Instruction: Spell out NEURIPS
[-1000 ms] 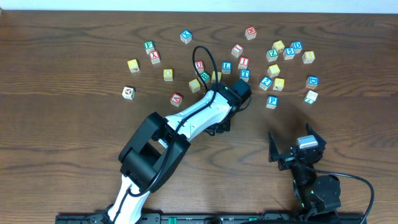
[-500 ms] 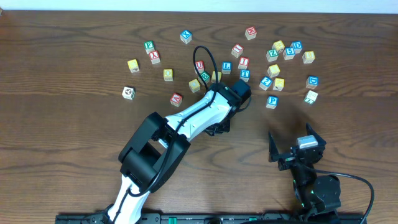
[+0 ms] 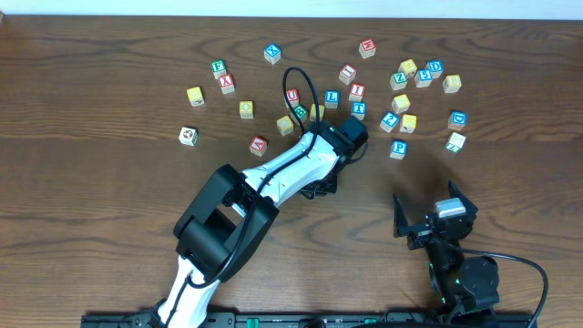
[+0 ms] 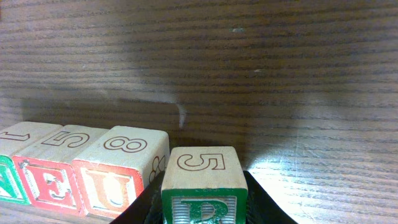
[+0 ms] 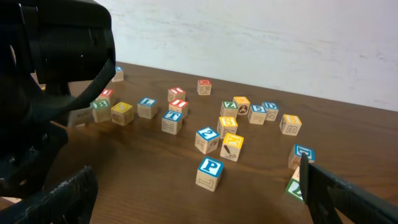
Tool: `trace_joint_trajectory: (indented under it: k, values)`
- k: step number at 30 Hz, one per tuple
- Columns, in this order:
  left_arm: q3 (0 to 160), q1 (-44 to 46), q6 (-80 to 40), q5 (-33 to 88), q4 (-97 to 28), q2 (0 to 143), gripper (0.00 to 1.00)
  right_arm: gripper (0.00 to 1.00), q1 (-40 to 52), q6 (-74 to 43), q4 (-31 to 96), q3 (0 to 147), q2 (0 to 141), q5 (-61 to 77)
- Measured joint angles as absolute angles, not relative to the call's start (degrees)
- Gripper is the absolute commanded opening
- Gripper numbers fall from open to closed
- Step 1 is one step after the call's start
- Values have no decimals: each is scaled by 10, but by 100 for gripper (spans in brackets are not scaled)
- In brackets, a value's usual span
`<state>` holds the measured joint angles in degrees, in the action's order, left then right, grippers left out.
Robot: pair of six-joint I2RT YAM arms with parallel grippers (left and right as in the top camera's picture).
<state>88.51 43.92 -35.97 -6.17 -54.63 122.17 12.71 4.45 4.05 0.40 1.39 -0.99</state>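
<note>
Tabletop (image 4: 280,74): R cube (image 4: 201,183) in left gripper (image 4: 202,210)

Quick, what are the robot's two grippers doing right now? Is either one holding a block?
Left gripper: closed, holding the green R cube.
Right gripper: open, holding nothing.

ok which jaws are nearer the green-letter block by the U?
Left. The left jaws are shut on the green-letter block; the right jaws stand open, well off to its right.

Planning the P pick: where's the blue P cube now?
Overhead view, right of centre: blue P cube sits just below the blue 2 cube, ahead of the right gripper.
</note>
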Motion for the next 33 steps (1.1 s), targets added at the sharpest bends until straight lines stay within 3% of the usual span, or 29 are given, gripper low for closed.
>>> trace_joint_trajectory:
  k: [33]
  values:
    - [885, 439, -377, -40, -514, 1222, 8, 99, 127, 44, 41, 4, 14, -10]
